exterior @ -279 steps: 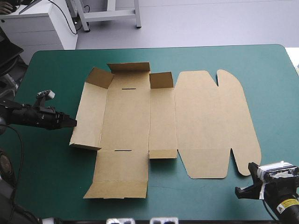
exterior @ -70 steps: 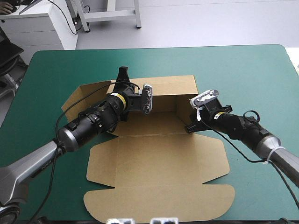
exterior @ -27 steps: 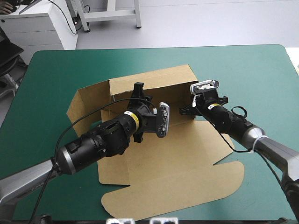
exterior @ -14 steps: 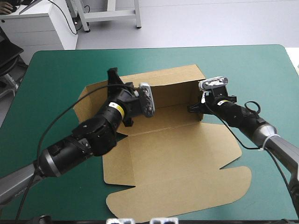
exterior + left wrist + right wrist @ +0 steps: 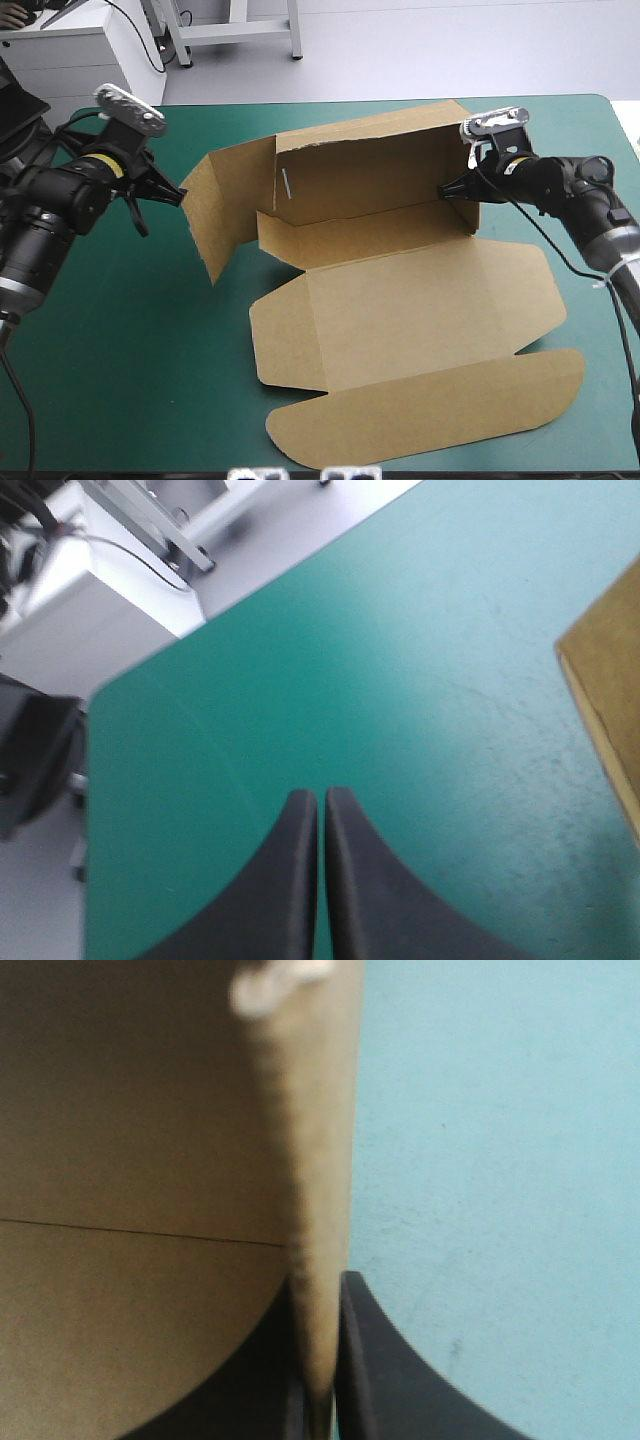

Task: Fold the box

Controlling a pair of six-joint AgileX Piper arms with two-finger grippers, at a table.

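R end effector (image 5: 446,190) pinching box (image 5: 400,300) wall, edge blurred; L end effector (image 5: 320,796) pressed together.

Robotics lab: teal-green table (image 5: 120,360), white cabinet (image 5: 85,65), metal stand (image 5: 236,30), grey floor (image 5: 450,45).

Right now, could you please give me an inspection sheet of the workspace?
Surface: table cover, teal-green, lying flat.
Job's things: box, brown, back wall raised, left flap standing, lid flat toward the near edge.
Clutter: nothing seen.
Grippers: left gripper shut, holding nothing, beside the box's left flap; right gripper shut on the box's right end wall.
Cables: black, along the arms and by the metal stand.
Surroundings: white cabinet, metal stand, grey floor, part of a person at the top left.
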